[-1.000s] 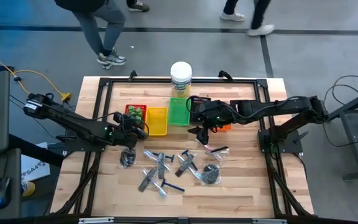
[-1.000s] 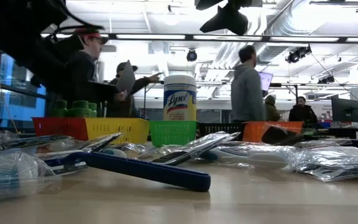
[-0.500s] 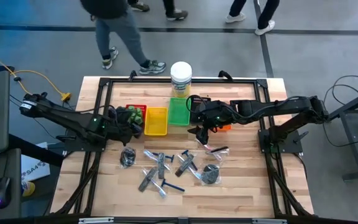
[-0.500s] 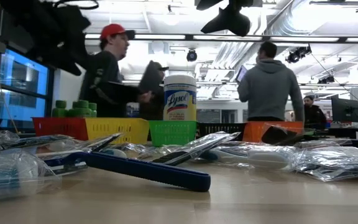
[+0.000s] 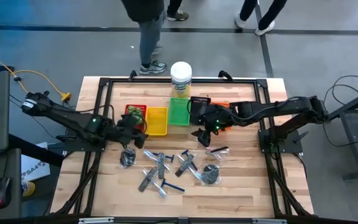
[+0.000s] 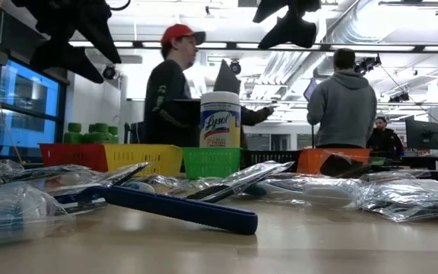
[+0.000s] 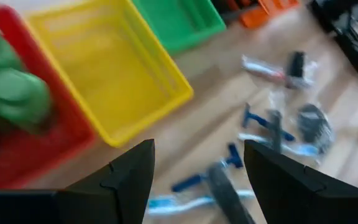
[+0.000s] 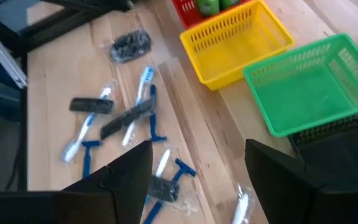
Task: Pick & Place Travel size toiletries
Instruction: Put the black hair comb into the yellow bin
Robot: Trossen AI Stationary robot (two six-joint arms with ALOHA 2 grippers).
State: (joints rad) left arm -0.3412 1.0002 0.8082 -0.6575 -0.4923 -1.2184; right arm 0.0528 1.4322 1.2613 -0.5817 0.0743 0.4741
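Observation:
The travel size toiletries lie loose on the near middle of the table: dark-blue razors (image 5: 169, 185), grey flat pieces (image 5: 148, 179), dark round bundles (image 5: 128, 157) and a clear-sleeved stick (image 5: 216, 150). Green pots (image 5: 135, 112) sit in the red tray (image 7: 17, 155). My left gripper (image 5: 140, 130) hangs open in the air just near of the red tray, with nothing between its fingers (image 7: 129, 174). My right gripper (image 5: 202, 135) hangs open above the table near the green tray, also with nothing in it (image 8: 197, 174).
A row of small trays stands at the far middle: red, yellow (image 5: 157, 121), green (image 5: 180, 111), black (image 5: 199, 101) and orange (image 5: 224, 107). A tall jar with a white lid (image 5: 181, 78) stands behind them. People walk beyond the far edge. Bare wood lies near the front edge.
My left gripper has risen from over the red tray and rolled about its own line, and now hangs higher, just near of that tray. Its fingers have stayed open. The toiletries on the table have not moved.

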